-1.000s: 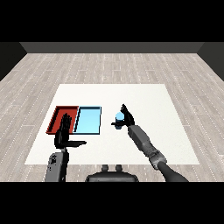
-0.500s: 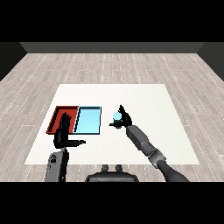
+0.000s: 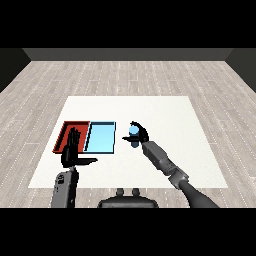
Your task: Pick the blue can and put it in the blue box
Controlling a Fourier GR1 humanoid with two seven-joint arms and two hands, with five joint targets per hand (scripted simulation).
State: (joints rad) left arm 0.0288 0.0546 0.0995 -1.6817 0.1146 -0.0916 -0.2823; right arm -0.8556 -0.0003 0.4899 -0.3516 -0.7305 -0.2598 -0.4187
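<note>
Trays sit side by side left of centre on the flat white table (image 3: 165,112): a shallow red rectangular tray (image 3: 65,131) on the outside and a shallow light blue rectangular tray (image 3: 101,137) touching its right edge. From my seat, the small blue cylindrical can (image 3: 133,131) is just to the right of the blue tray, outside it, with a narrow strip of bare white tabletop between them. My right hand (image 3: 140,134) has its black fingers and thumb curled round the can, grasping it; I cannot tell whether the can rests on the table or is lifted off it. Nothing lies between the can and the blue tray. My left hand (image 3: 73,148) is over the near edge of the red tray, fingers straight and pointing away from me, thumb stuck out sideways toward the blue tray, holding nothing. Beyond the table's matte top I see pale grey plank flooring (image 3: 125,75).
</note>
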